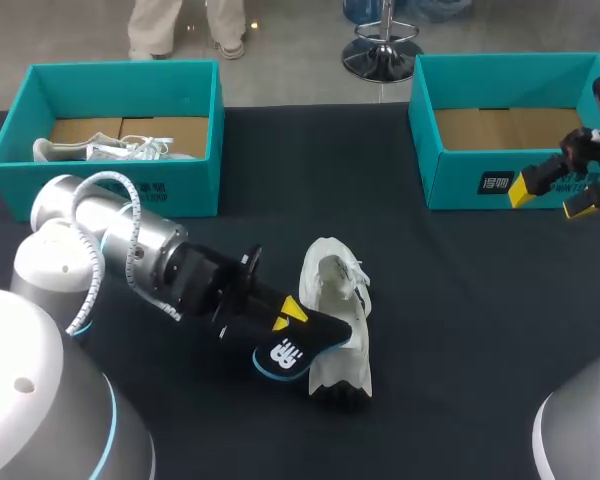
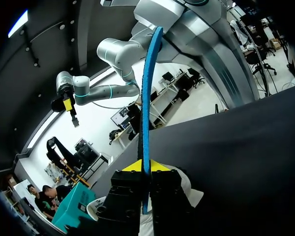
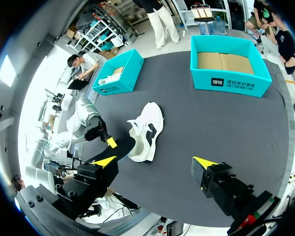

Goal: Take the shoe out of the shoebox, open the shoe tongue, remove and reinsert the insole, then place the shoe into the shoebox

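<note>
1. Left shoebox [image 1: 120, 190]: teal, at the table's far left. A second white shoe [image 1: 100, 150] lies inside it, apart from the work in hand.
2. Left gripper [image 1: 288, 316]: fingers clamped together on the insole [image 1: 285, 352], a dark piece with a blue rim. The left wrist view confirms the grip, with the rim standing edge-on between the yellow tips.
3. Shoe [image 1: 335, 310]: out of the box, on the dark table [image 1: 460, 300] near the middle, just to the right of the left gripper. Its long axis runs away from the robot; the insole lies crosswise to it, with its free end at the shoe's flank. Contact cannot be confirmed. Judgement: the insole is out, and reinsertion needs it turned in line with the shoe.
4. Right shoebox [image 1: 450, 180]: teal, far right, holding no shoe.
5. Right gripper [image 1: 552, 198]: fingers apart, holding nothing, before the right shoebox and well apart from the shoe. The left arm is much the nearer.
</note>
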### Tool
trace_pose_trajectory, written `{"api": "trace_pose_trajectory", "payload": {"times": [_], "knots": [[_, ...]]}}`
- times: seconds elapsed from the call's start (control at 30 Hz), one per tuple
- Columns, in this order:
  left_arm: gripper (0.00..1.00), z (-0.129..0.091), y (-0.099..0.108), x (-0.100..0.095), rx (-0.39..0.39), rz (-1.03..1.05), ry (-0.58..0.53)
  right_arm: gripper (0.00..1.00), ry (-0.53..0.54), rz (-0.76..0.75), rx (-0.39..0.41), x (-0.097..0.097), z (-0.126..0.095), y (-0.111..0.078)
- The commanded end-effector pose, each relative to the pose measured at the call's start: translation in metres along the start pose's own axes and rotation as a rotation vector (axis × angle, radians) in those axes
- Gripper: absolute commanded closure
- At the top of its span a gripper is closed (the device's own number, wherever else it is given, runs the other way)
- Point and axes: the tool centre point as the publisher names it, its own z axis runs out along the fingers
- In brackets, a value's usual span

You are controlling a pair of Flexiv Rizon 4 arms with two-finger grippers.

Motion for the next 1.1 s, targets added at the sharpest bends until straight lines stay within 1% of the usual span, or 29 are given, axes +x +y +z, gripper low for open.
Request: {"api": "trace_pose_trajectory", "payload": {"times": [0.03,0.33,0.57,0.8,1.1], "knots": [[1.0,0.004,0.002,-0.002,-0.001,0.002,-0.001,0.0,-0.001,0.002,0.008,0.0,0.001,0.004],[1.0,0.012,0.001,-0.007,-0.007,0.01,0.005,0.0,-0.001,0.002,0.008,0.0,0.001,0.004],[1.0,0.018,0.015,-0.005,-0.037,0.022,0.01,0.0,-0.001,0.002,0.008,0.0,0.001,0.004],[1.0,0.022,0.027,0.001,-0.084,0.045,0.022,0.0,-0.001,0.002,0.008,0.0,0.001,0.004],[1.0,0.021,0.036,0.006,-0.103,0.1,-0.002,0.0,-0.001,0.002,0.008,0.0,0.001,0.004]]}}
